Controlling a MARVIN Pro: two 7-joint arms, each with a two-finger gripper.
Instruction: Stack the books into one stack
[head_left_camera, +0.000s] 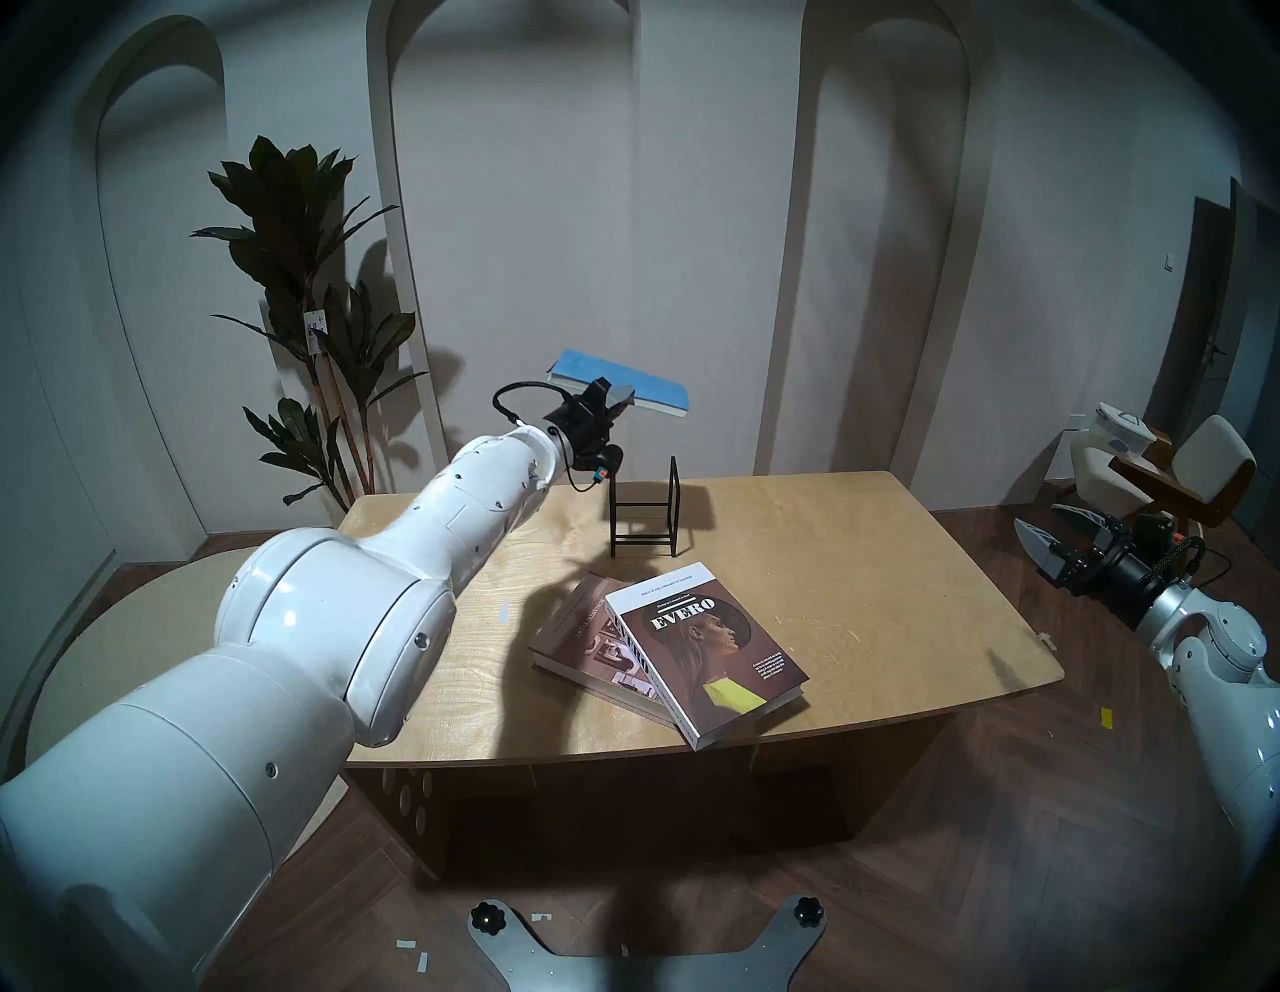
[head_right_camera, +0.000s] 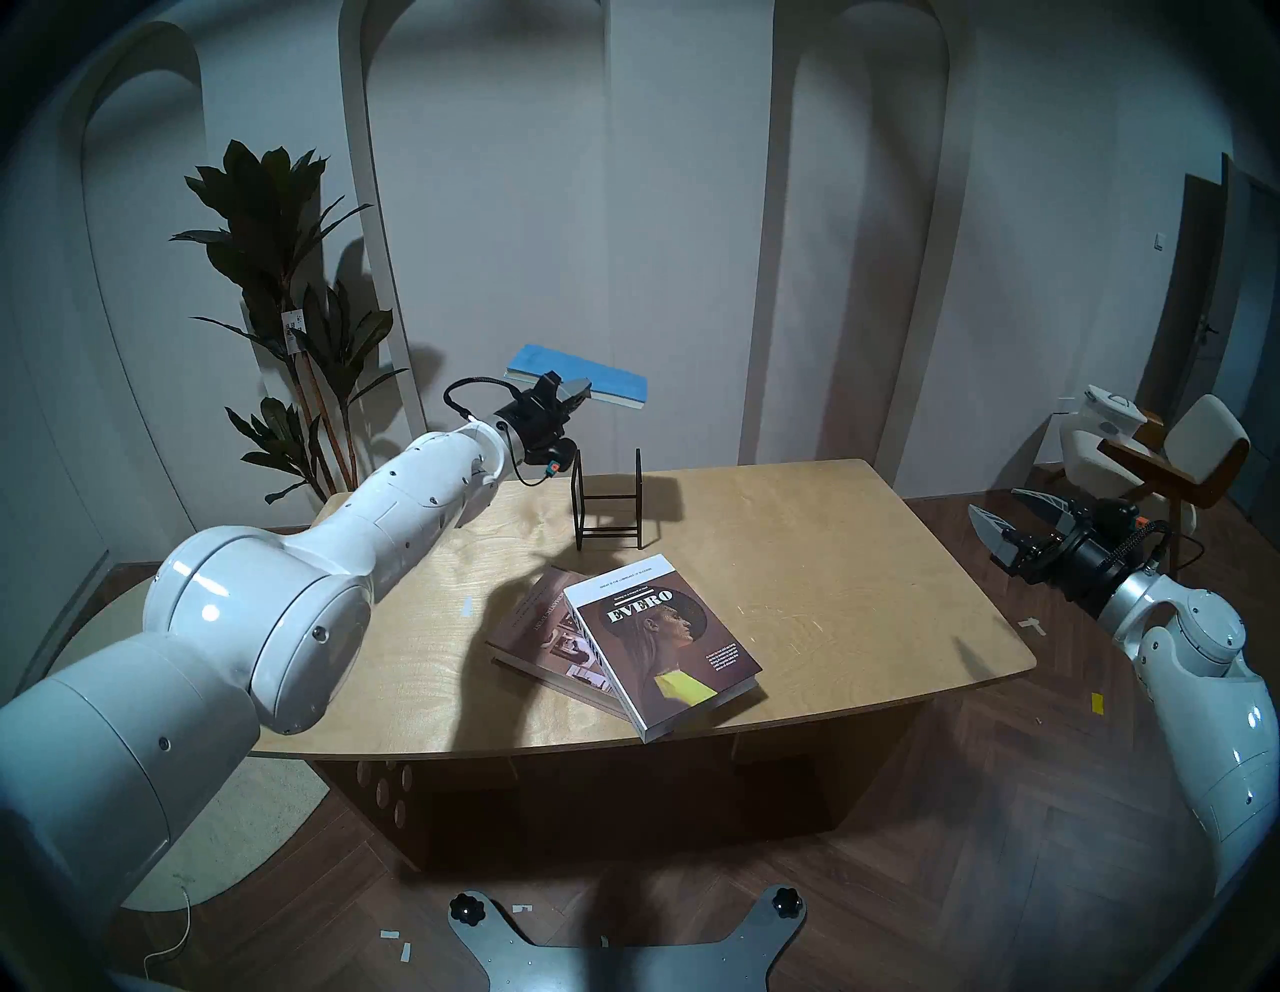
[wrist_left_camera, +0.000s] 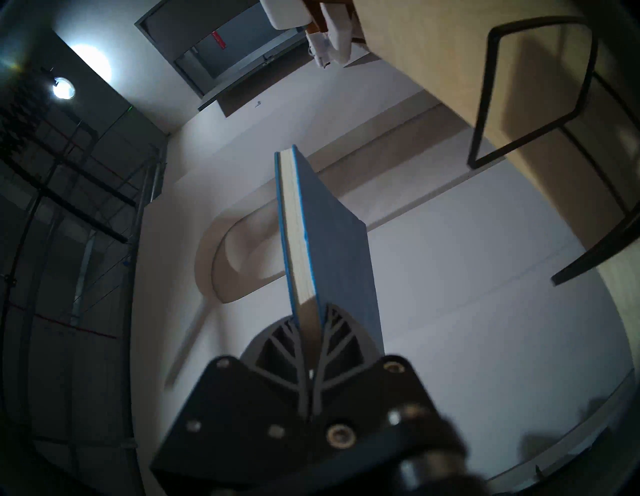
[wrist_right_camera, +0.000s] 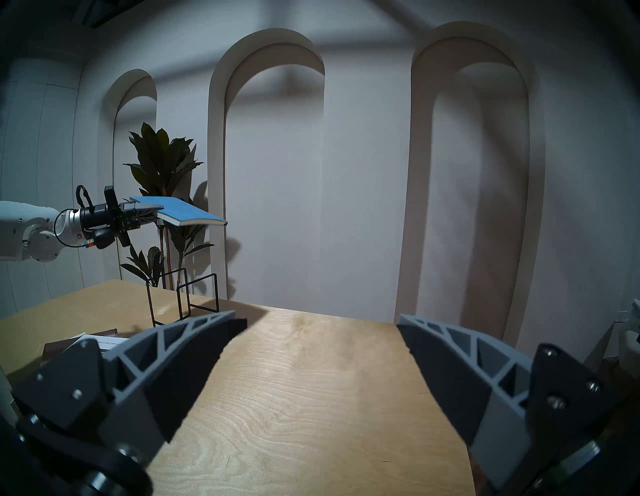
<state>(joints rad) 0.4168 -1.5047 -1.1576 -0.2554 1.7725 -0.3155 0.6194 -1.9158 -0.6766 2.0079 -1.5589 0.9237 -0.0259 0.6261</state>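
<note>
The thin blue book (head_left_camera: 620, 382) is clamped at one edge between the fingers (wrist_left_camera: 313, 350) of the left hand (head_left_camera: 614, 400) and is held roughly level in the air, high above the far part of the wooden surface (head_left_camera: 866, 554) and clear of it. Below the held book a black wire rack (head_left_camera: 644, 516) is seen standing upright. Nearer the front edge, the brown "EVERO" book (head_left_camera: 713, 651) is laid askew on the mauve-brown book (head_left_camera: 578, 641), part of which is left uncovered. The right hand (head_left_camera: 1049, 537) is spread wide with nothing in it, off the surface's right side.
</note>
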